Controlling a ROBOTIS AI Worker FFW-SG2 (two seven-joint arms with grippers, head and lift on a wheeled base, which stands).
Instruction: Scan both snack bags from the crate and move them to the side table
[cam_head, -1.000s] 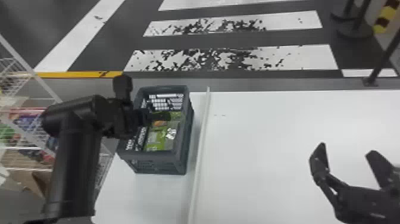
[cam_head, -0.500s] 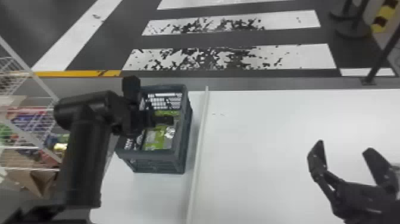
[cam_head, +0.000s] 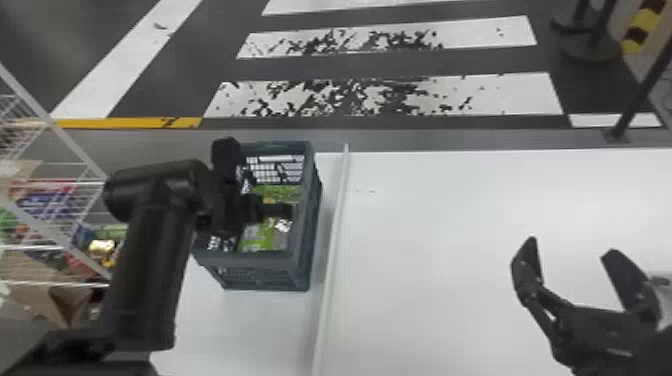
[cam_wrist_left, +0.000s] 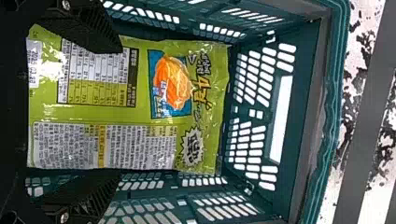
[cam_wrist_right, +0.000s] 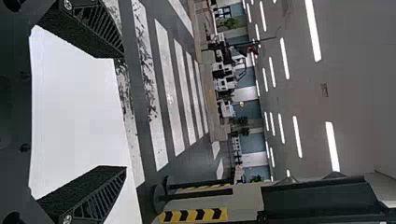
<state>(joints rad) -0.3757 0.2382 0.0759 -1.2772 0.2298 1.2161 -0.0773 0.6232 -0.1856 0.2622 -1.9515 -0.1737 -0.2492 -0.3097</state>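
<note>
My left gripper (cam_head: 257, 185) is over the open grey-green crate (cam_head: 250, 259), with a green snack bag (cam_head: 261, 239) lying in the crate below it. In the left wrist view the left gripper (cam_wrist_left: 116, 114) has its fingers wide apart, the green bag (cam_wrist_left: 140, 114) between and beyond them, inside the crate (cam_wrist_left: 310, 112). Whether a second bag lies there I cannot tell. Over the white table at the right, my right gripper (cam_head: 572, 250) stands open and holds nothing; the right wrist view also shows this gripper (cam_wrist_right: 123, 112) with spread fingers.
A raised white strip (cam_head: 332, 250) runs along the white table (cam_head: 450, 240) just right of the crate. White wire shelving (cam_head: 55, 165) with colourful packages stands at the far left. Barrier posts (cam_head: 595, 45) stand on the floor at the back right.
The left arm has moved down, bringing its gripper lower over the crate. The right gripper keeps its open pose, and the crate stays where it was.
</note>
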